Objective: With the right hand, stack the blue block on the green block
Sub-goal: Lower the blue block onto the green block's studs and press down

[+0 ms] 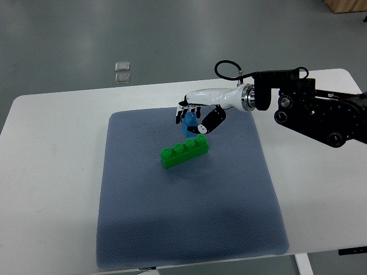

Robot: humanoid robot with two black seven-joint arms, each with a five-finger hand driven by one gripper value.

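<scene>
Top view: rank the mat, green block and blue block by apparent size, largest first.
1. Grey mat
2. Green block
3. Blue block, though the right hand hides part of it, so its full size is uncertain.

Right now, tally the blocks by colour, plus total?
Blue block: 1, in the right hand's grip, above the mat
Green block: 1, lying on the mat
Total: 2 blocks
</scene>
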